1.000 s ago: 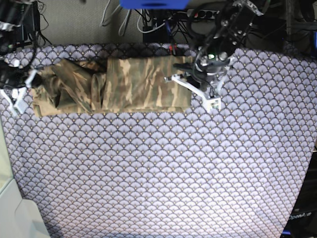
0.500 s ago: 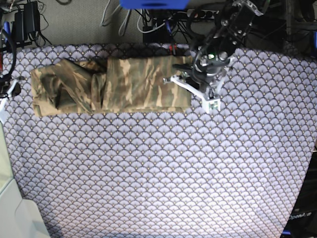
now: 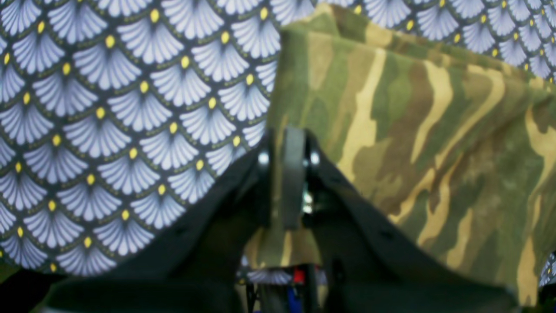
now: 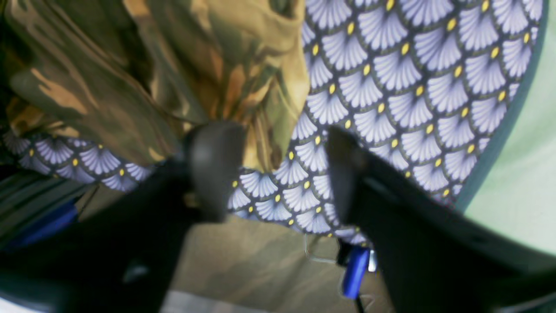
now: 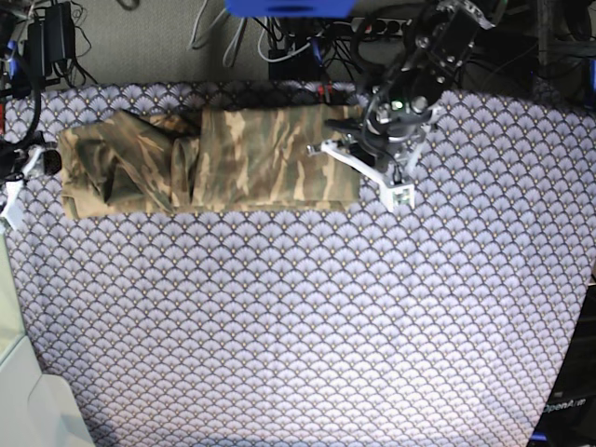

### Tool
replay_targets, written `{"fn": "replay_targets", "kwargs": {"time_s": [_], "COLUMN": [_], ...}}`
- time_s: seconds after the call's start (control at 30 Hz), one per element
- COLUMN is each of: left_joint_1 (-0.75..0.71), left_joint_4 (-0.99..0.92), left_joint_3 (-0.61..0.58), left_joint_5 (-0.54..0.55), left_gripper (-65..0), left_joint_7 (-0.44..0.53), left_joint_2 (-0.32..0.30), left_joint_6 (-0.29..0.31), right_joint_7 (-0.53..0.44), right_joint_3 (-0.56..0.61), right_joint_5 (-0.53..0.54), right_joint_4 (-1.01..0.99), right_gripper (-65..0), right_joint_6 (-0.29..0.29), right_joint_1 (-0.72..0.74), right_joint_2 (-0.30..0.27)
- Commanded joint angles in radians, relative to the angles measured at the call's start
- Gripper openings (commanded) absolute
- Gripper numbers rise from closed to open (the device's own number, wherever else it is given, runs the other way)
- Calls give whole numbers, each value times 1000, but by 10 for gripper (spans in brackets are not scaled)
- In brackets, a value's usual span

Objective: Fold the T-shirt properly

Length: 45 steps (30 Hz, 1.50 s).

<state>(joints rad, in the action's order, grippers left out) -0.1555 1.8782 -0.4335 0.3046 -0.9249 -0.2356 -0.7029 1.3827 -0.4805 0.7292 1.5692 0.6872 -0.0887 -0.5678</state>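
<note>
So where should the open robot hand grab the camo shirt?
Probably the bunched end of the T-shirt, nearest the right gripper, whose jaws stand open just off it. That end lies in raised wrinkles, easier to pinch than the flat middle, so come down on it from above. The left gripper is shut above the other end.
</note>
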Motion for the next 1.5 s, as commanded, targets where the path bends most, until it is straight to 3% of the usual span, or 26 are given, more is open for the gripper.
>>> {"fn": "replay_targets", "kwargs": {"time_s": [0.0, 0.43, 0.7, 0.83, 1.2, 1.47], "left_joint_1": [4, 1, -11, -11, -11, -26], "left_joint_4": [13, 11, 19, 19, 21, 22], "left_joint_3": [2, 2, 2, 2, 2, 2], "left_joint_5": [-5, -5, -5, -5, -5, -5], "left_gripper": [-606, -593, -342, -282, -279, -279], "left_joint_7": [10, 8, 8, 8, 8, 8], "left_joint_2": [0, 5, 2, 2, 5, 0], "left_joint_6": [5, 5, 5, 5, 5, 5], "right_joint_7": [-24, -38, -38, -72, -118, -168], "right_joint_3": [-8, -39, -39, -36, -33, -30], "right_joint_5": [10, 7, 7, 7, 7, 5], "right_joint_4": [9, -390, -393, -396, -399, -571], "right_gripper": [-243, -231, -231, -231, -231, -231], "right_joint_6": [11, 11, 11, 11, 11, 11], "right_joint_1": [22, 178, 192, 194, 192, 214], "right_joint_2": [-22, -5, -5, -4, -2, -4]}}
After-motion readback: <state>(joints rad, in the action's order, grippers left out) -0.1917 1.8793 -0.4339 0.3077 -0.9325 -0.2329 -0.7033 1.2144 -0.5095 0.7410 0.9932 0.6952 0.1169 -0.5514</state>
